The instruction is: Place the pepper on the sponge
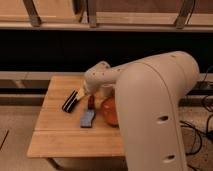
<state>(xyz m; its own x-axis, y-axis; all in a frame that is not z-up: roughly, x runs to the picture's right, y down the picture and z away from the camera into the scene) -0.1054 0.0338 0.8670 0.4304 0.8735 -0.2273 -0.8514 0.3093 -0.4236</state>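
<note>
Wooden surface [55, 137] carries the pepper [91, 102] at the far end of the sponge [88, 119], gripper [83, 93] above it, open and empty; you risk the slim pepper rolling off toward the round orange object [110, 112].
</note>
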